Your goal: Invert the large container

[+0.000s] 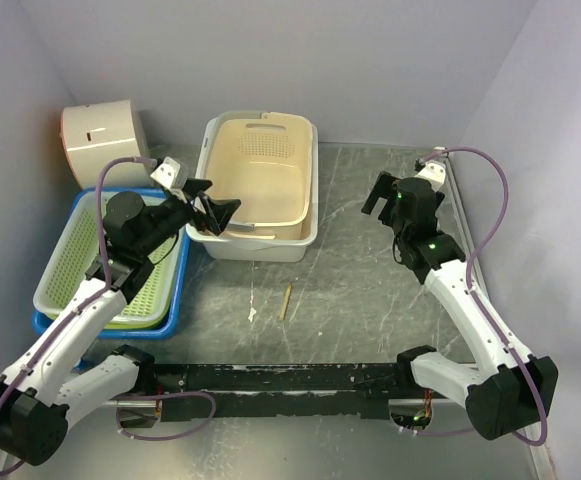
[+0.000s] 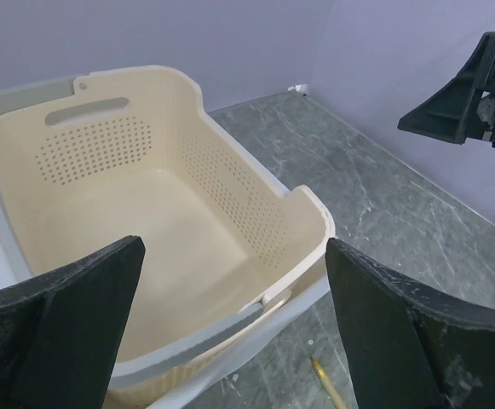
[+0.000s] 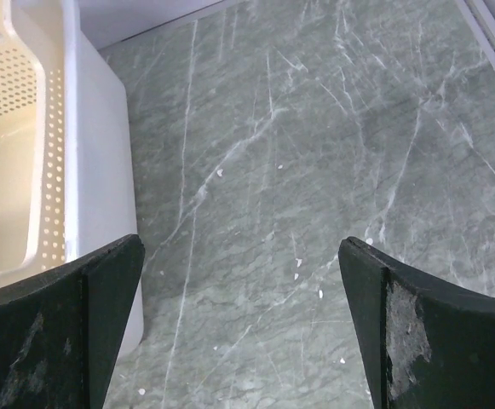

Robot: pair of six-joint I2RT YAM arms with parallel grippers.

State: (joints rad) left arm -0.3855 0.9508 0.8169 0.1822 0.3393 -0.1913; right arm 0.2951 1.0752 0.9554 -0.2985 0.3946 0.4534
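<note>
The large container is a white tub (image 1: 255,245) with a cream perforated basket (image 1: 255,175) nested in it, standing upright at the back middle of the table. My left gripper (image 1: 215,208) is open and empty, right at the tub's near left corner. In the left wrist view the jaws (image 2: 234,247) straddle the near rim of the tub (image 2: 230,345) without touching it, and the cream basket (image 2: 145,221) fills the left part of the view. My right gripper (image 1: 378,195) is open and empty, above bare table to the right of the tub. The right wrist view (image 3: 240,247) shows the tub's wall (image 3: 98,170) at left.
A green perforated basket (image 1: 80,260) sits in a blue tray (image 1: 175,300) at the left, under my left arm. A white drum-shaped object (image 1: 105,135) stands at the back left. A thin wooden stick (image 1: 287,300) lies in front of the tub. Walls close in on three sides.
</note>
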